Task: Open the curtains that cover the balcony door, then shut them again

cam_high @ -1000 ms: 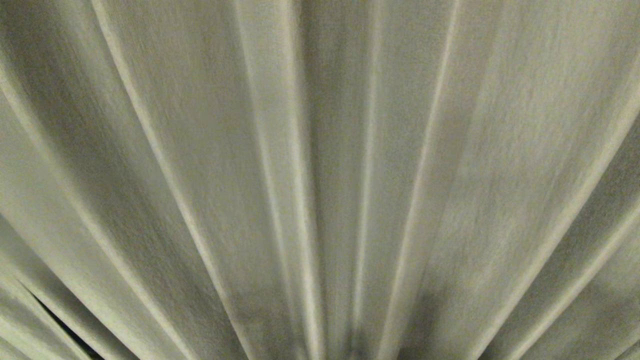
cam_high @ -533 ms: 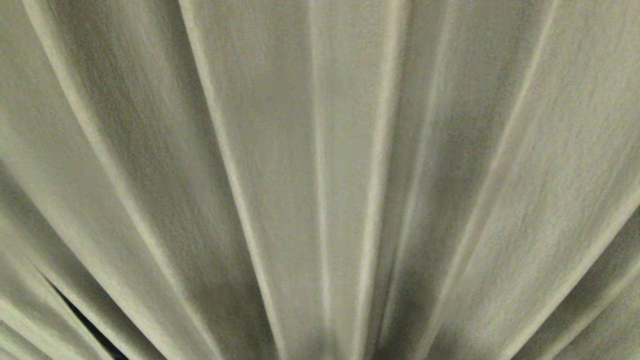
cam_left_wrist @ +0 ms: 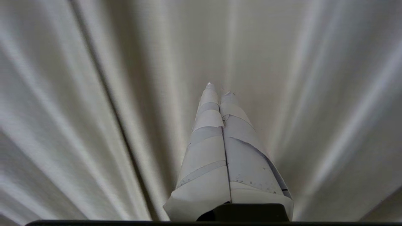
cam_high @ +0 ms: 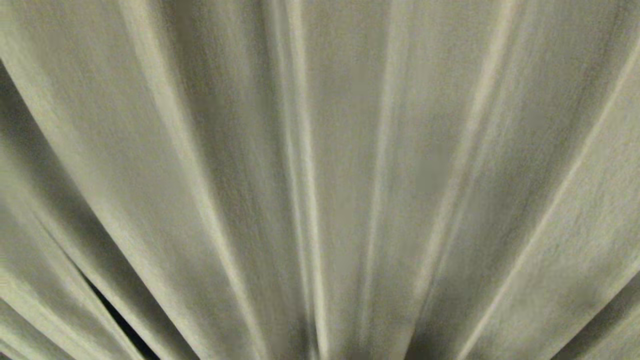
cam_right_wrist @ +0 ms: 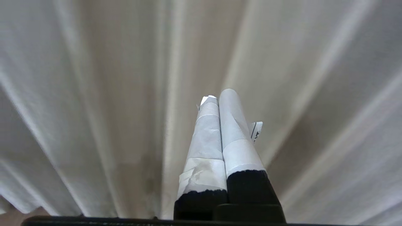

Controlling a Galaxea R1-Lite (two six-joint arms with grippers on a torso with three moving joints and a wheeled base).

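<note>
At the far left of the head view, low down, a narrow dark slit (cam_high: 117, 320) shows between two hanging edges of cloth, and what lies behind it cannot be made out. From there rightward the curtains (cam_high: 350, 150) fill the whole view: cream woven fabric in soft pleats that fan out from a point at the bottom middle, with shaded folds between pale raised ridges. A tight pair of ridges runs up just left of centre, a broad flat pleat sits in the middle, and wider slanting pleats spread toward the right edge, where the lower corner falls into shadow. Neither arm shows in the head view, and the cloth hides the balcony door. In the left wrist view the left claw (cam_left_wrist: 219, 88) points at the curtain fabric, its two fingers (wrapped in pale tape) pressed together along their full length with nothing between them; whether the tips touch the cloth cannot be told. In the right wrist view the right claw (cam_right_wrist: 218, 95) likewise faces the pleats, its taped fingers closed flat against each other and holding nothing, a small paper tag (cam_right_wrist: 256, 130) sticking out from one side.
</note>
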